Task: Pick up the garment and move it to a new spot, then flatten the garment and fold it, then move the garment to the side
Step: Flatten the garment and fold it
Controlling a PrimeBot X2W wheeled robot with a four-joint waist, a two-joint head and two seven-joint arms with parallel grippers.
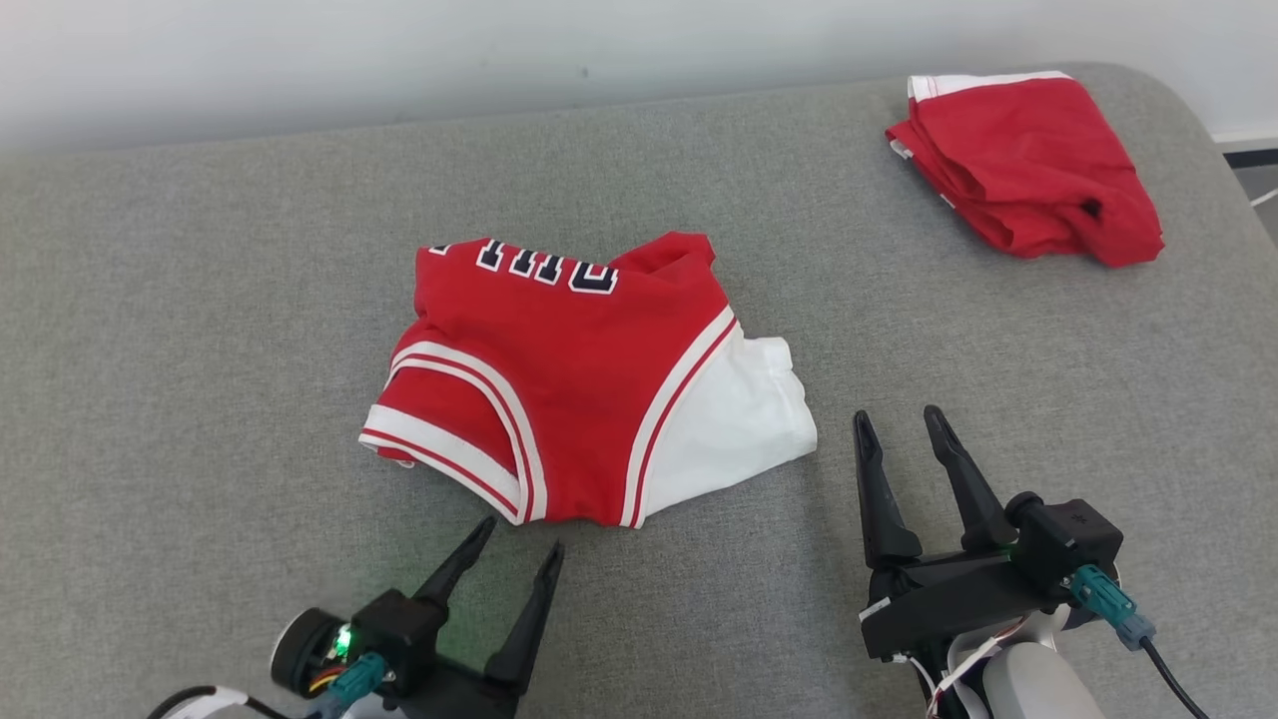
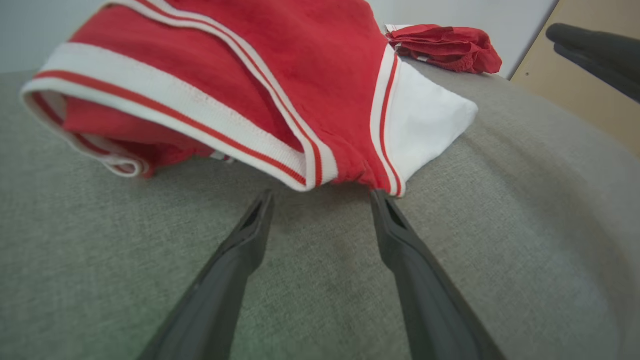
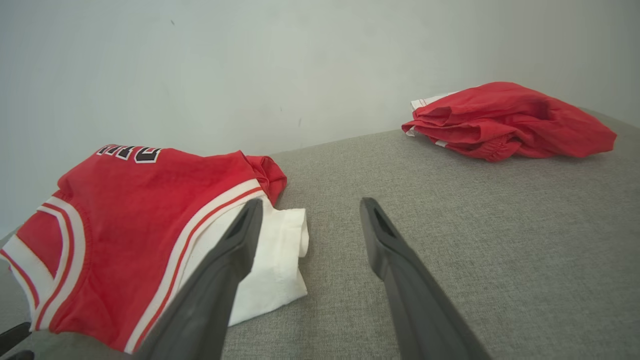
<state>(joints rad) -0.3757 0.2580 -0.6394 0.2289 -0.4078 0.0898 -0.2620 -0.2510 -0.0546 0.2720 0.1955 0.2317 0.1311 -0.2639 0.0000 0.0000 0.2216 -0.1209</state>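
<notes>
Nearest me, low in the head view, the left jaws stand spread as wide as they go with nothing between them. The left wrist view shows their fingertips (image 2: 387,220) low over the cloth surface, just short of the near hem of the jersey (image 1: 559,379); whether one tip brushes it I cannot tell. Off to my right, the right jaws are equally wide and equally empty, pointing past the white panel (image 1: 739,419) of the jersey, close beside it but apart. The jersey itself, red with striped white trim and dark lettering along its far edge, lies loosely crumpled and unfolded near the middle of the bench (image 1: 200,300). From that I judge the flattening and folding are still to do, and the step in hand is an early one, taking hold of the crumpled jersey. My next move calls for sliding the left jaws alone to the near edge, closing on the cloth there, and moving the jersey to open it out. Beyond it, at the far right corner, a second red garment (image 1: 1028,170) lies rumpled, well apart. The bench is padded, covered in grey woven fabric, with a rounded corner. Behind it runs a plain pale wall (image 1: 399,60), and the left wrist view catches a tan panel (image 2: 575,85) off to one side.
</notes>
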